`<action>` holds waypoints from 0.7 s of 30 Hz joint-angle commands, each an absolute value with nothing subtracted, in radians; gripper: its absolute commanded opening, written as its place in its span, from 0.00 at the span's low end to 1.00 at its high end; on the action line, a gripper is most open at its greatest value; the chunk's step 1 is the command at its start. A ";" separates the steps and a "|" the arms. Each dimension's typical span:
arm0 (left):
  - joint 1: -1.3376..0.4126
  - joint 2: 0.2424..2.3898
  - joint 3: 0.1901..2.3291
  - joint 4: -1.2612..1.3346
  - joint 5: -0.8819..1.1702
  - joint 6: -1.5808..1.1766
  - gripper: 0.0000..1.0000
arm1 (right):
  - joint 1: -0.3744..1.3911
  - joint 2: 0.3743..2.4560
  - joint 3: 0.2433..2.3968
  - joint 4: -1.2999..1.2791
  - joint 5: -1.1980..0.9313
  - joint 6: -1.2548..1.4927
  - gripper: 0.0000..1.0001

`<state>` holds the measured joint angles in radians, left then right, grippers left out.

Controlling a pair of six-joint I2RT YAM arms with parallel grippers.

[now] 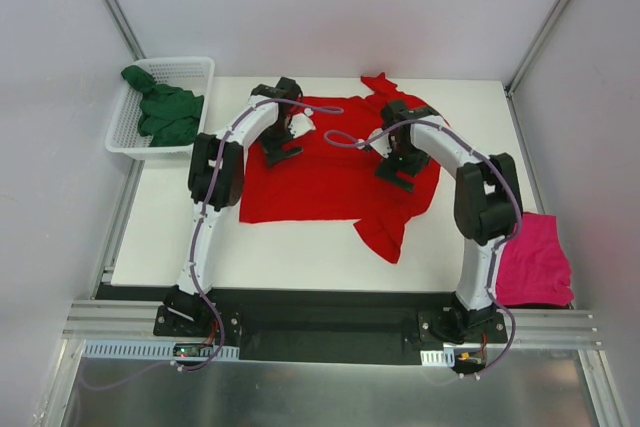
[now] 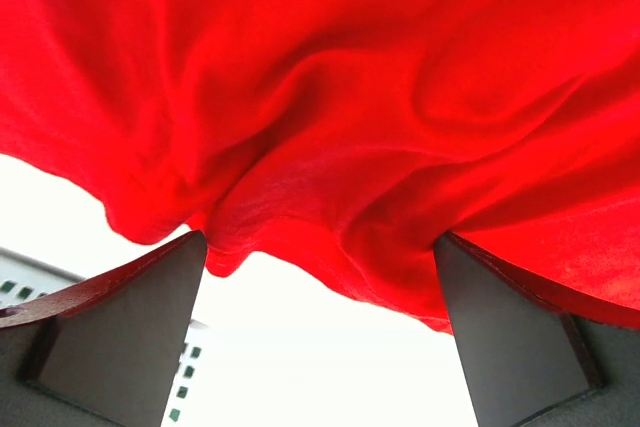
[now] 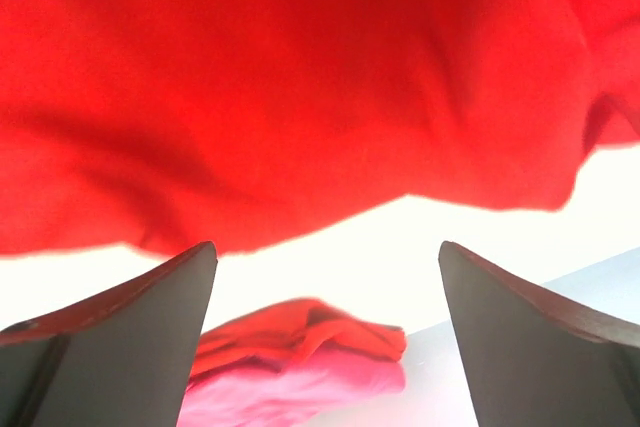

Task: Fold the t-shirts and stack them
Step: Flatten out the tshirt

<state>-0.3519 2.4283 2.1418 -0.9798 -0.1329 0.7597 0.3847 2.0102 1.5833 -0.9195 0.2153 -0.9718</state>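
**Both tools spread wide over the red tee; folding looks partway done**

Dark fingers fill the bottom corners of each wrist view. They stand far apart and nothing is pinched between them. The left tool (image 2: pixel 320 239) has the rumpled hem of the red t-shirt (image 2: pixel 330 97) running right along its fingertips, but its jaws are fully spread and it has no grip on the cloth. The right tool (image 3: pixel 325 247) is just as wide and also holds nothing. Bare worktop (image 3: pixel 400 237) shows between its fingers, with the red cloth just beyond them.

From above, the red t-shirt lies spread across the middle of the worktop (image 1: pixel 270 247), creased rather than smooth. One sleeve reaches the far edge, and a flap trails off the near right corner. Both tools sit low over its far half, one to each side.

The magenta-pink t-shirt (image 1: pixel 535 262) rests at the right edge of the worktop beside the right arm. It is folded, in a compact stack with another red one. The dark green t-shirt (image 1: pixel 170 112) is heaped in the white basket (image 1: pixel 195 67) at the far left, plainly unfolded.

My judgement is that the task is partway through. A stack has been started at the right edge, but the red tee is laid out but shows no clean fold. The green one has not been taken out. Flattening, folding these two and piling them remain to be done.
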 commanded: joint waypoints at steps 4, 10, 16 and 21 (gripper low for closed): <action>-0.344 2.376 2.155 -0.968 -0.196 0.781 0.99 | 0.454 1.757 1.588 -1.159 0.071 -0.914 0.96; -0.364 2.157 1.898 -0.991 -0.111 0.736 0.99 | 0.515 1.626 1.476 -1.265 -0.127 -0.916 0.96; -0.362 2.048 1.761 -1.065 -0.002 0.618 0.99 | 0.563 1.543 1.332 -1.324 -0.241 -0.970 0.96; -0.364 1.971 1.648 -1.058 0.054 0.546 0.98 | 0.587 1.510 1.264 -1.296 -0.285 -0.897 0.97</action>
